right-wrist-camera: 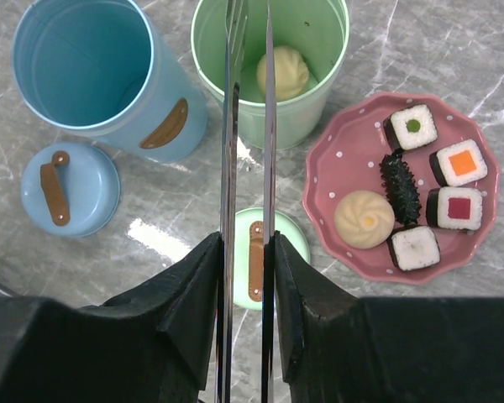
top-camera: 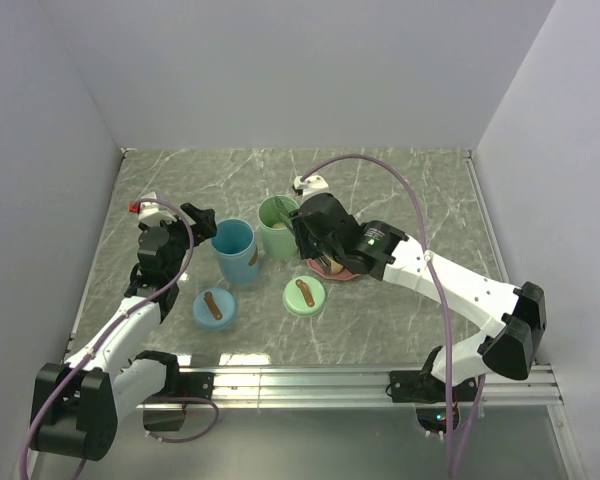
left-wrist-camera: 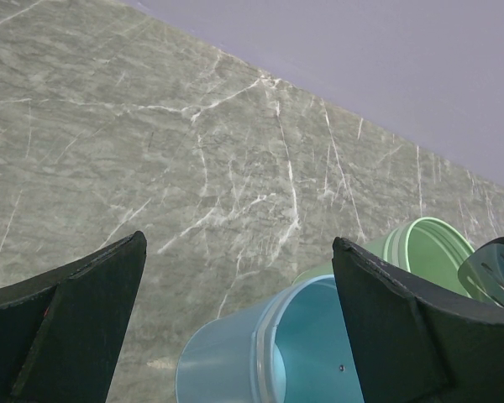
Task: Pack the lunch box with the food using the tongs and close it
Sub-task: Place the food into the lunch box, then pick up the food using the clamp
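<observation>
Right now your right gripper (right-wrist-camera: 248, 252) has its fingers (right-wrist-camera: 197, 285) pinching the tongs (right-wrist-camera: 232, 168) near the joined end. The two thin arms stand slightly apart. The tongs' long axis runs straight out from the wrist, and the tips point at the mouth of the green lunch box (right-wrist-camera: 319, 109). From this angle it's hard to say whether the tips dip below the rim. One tan bun (right-wrist-camera: 287, 73) lies inside that box.

Just right of it sits the pink plate (right-wrist-camera: 336, 168), carrying a second bun (right-wrist-camera: 364, 218), four square sushi pieces (right-wrist-camera: 412, 126) and a dark spiky piece (right-wrist-camera: 401, 186).

The blue lunch box (right-wrist-camera: 172, 138) stands upright just left of the green one. Its blue lid (right-wrist-camera: 84, 189) lies flat on the bench (left-wrist-camera: 151, 126) nearer you. The green lid (right-wrist-camera: 281, 225) lies under the tongs' handle end.

Your left gripper (left-wrist-camera: 239, 243) hangs just left of the blue box, its fingers (left-wrist-camera: 76, 319) spread wide, with nothing between them.
</observation>
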You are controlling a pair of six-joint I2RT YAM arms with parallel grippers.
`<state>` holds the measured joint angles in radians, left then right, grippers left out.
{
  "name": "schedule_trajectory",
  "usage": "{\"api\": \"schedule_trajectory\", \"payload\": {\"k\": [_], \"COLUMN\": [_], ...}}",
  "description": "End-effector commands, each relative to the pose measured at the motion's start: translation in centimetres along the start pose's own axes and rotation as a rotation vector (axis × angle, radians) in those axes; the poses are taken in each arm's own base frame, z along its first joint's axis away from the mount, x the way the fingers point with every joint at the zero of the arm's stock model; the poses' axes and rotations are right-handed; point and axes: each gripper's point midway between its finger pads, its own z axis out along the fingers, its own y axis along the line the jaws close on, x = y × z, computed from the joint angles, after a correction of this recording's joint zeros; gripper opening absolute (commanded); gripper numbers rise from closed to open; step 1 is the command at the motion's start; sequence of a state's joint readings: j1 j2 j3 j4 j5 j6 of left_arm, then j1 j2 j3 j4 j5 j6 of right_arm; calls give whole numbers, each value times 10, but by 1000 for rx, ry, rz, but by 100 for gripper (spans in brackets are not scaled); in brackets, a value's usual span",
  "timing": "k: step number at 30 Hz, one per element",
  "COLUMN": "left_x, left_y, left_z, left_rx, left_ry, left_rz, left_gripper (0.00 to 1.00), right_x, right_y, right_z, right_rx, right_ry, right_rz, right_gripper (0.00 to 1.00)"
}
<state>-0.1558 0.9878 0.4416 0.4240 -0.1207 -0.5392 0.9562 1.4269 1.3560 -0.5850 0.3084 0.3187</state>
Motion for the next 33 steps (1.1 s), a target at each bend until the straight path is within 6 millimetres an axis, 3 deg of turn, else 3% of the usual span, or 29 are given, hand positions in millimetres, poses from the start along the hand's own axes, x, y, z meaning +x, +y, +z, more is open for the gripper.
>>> {"api": "schedule_trajectory", "payload": {"k": [1,14,20,25,33], "left_x": [-23,-22,-22,-24,-22], "left_y": [-12,-12,-12,-13,-14], "left_z": [2,3,3,2,2], "left_rx": [31,30,29,35,42], "left_ry": [-61,-56,-57,-60,-55], "left_rz": [-12,-12,-13,-12,-13], "left_gripper": [99,99,100,100,100], "right_x": [-28,-45,-50,-40,-7], "right_y": [5,-8,-28,-56,-91], "right_z": [-6,-25,-40,-43,-28], "right_rx": [-8,33,109,241,328], "right_ry": [-85,-173,-222,-226,-166], "right_rz": [16,62,97,136,204], "right_gripper": [38,43,45,50,52]}}
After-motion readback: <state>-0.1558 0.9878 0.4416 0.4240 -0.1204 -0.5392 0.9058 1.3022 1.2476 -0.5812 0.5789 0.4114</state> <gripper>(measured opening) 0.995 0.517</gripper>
